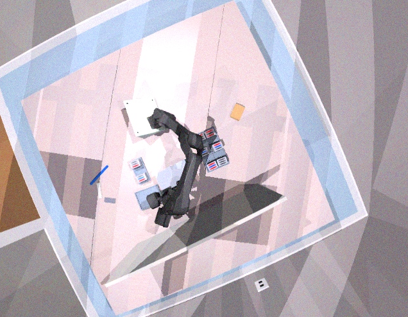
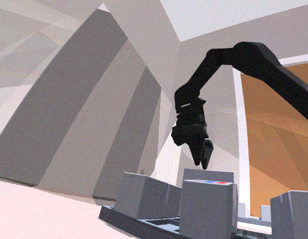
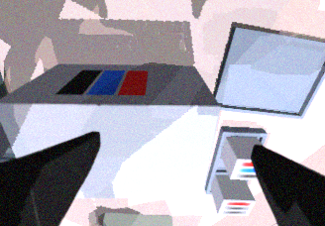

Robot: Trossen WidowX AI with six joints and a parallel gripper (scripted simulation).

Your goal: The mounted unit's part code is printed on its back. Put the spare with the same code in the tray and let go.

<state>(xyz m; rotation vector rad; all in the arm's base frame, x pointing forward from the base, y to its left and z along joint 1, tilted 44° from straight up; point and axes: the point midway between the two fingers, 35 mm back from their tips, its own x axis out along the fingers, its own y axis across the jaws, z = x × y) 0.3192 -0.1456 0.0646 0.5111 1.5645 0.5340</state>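
Observation:
The mounted unit (image 1: 170, 174) (image 3: 163, 156) is a wide pale block. In the wrist view its shaded back shows black, blue and red stripes, left to right. My gripper (image 2: 201, 166) (image 3: 175, 145) is open and empty, pointing down above the unit's level. The square blue-grey tray (image 1: 140, 201) (image 3: 277, 71) is empty, to the upper right in the wrist view. Two striped spares (image 1: 135, 164) (image 1: 141, 178) (image 3: 233, 195) stand in the small rack. Several more stand in the larger rack (image 2: 123, 223), including a spare (image 1: 217, 145) with red and blue stripes; my arm partly hides this rack from above.
A tall leaning panel (image 1: 231, 219) (image 2: 79, 115) stands beyond the unit and tray. A white plate (image 1: 139, 117) lies under the arm's base. An orange block (image 1: 237, 111), a blue stick (image 1: 99, 174), a white strip (image 1: 99, 190) and a small grey block (image 1: 110, 200) lie around.

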